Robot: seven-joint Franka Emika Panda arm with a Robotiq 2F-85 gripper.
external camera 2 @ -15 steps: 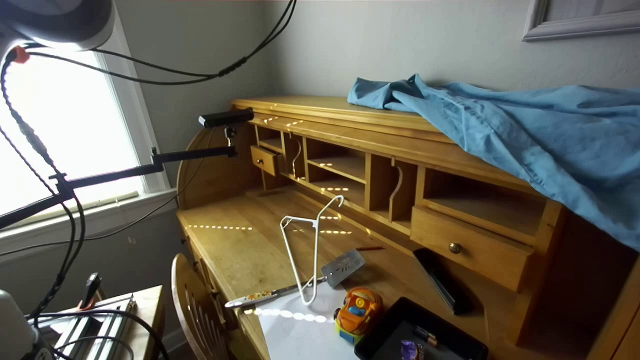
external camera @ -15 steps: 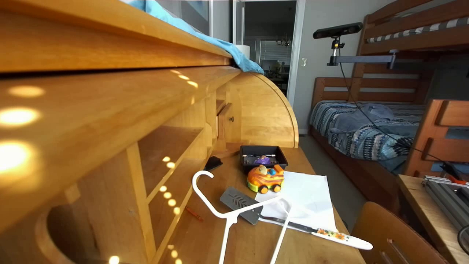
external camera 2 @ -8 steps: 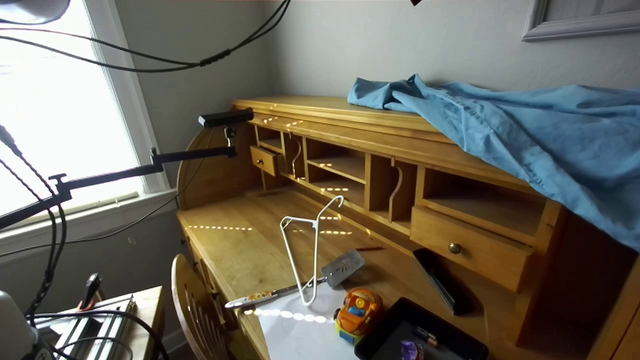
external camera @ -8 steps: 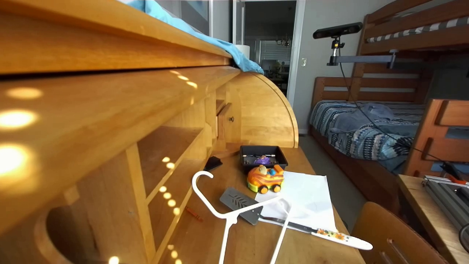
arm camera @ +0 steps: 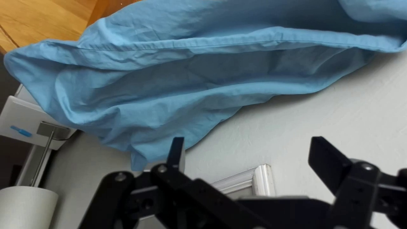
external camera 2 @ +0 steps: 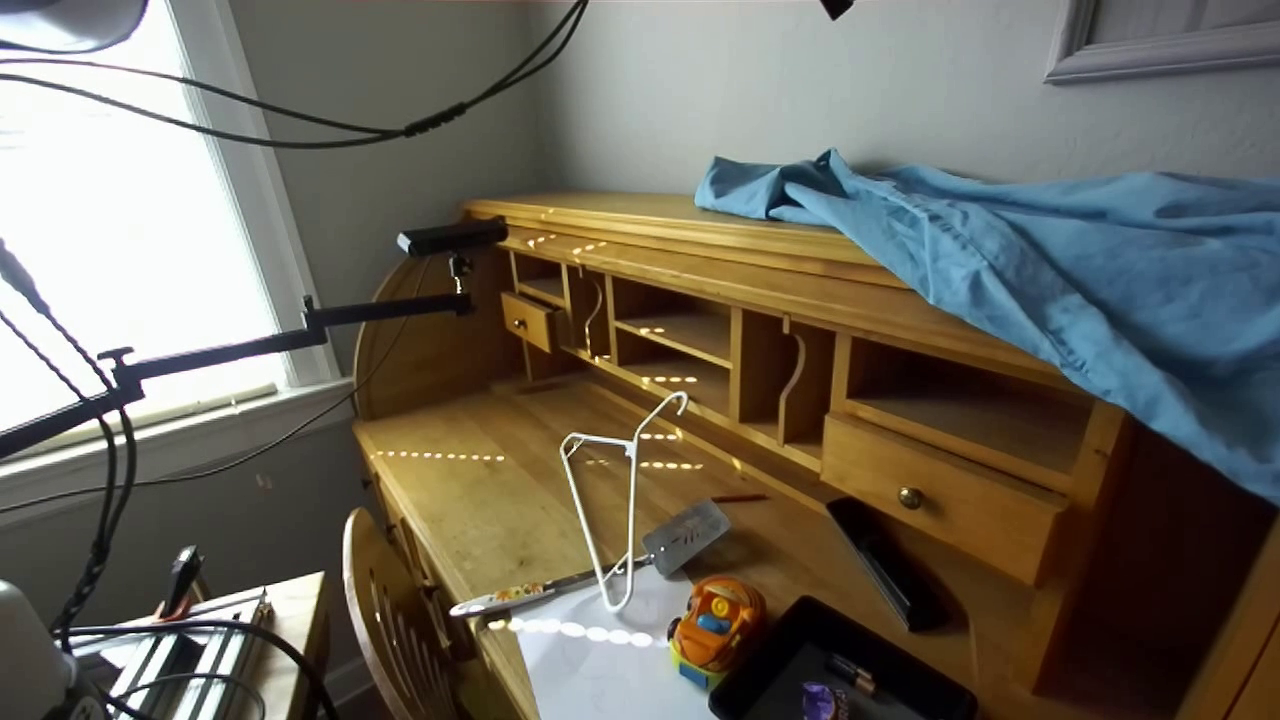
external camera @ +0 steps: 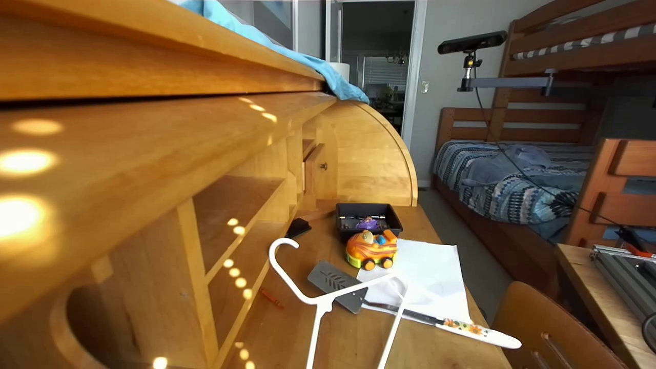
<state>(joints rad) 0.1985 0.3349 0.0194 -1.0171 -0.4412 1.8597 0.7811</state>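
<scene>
A light-blue cloth [external camera 2: 1030, 260] with a stitched hem lies crumpled along the top of a wooden roll-top desk [external camera 2: 450, 470]; toward one end it hangs over the top's front edge, near the pigeonholes [external camera 2: 675, 332] and a small drawer [external camera 2: 945, 500]. Nearest to it is the gripper [arm camera: 248, 148], its jaws spread wide, with gray wall [arm camera: 286, 133] and the corner of a picture frame [arm camera: 264, 179] showing in the gap. In the wrist view one jaw overlaps a corner of the cloth; how much space lies between them I cannot tell.

Below, on the desk's writing surface, a black tray [external camera 2: 895, 645] sits near that same end, holding a purple wrapper [external camera 2: 820, 702] and what looks like a battery [external camera 2: 848, 672]. Just beside it, an orange toy car [external camera: 371, 250] rests at the edge of a white sheet of paper [external camera: 435, 277] that reaches the front edge. A metal spatula [external camera 2: 690, 537] crosses the paper's other end, its flowered handle jutting past the front edge. A white hanger [external camera: 324, 304] overlaps the spatula in both exterior views. By the back edge lie an orange crayon [external camera: 271, 298] and, nearer the tray, a long black case [external camera 2: 885, 562].
</scene>
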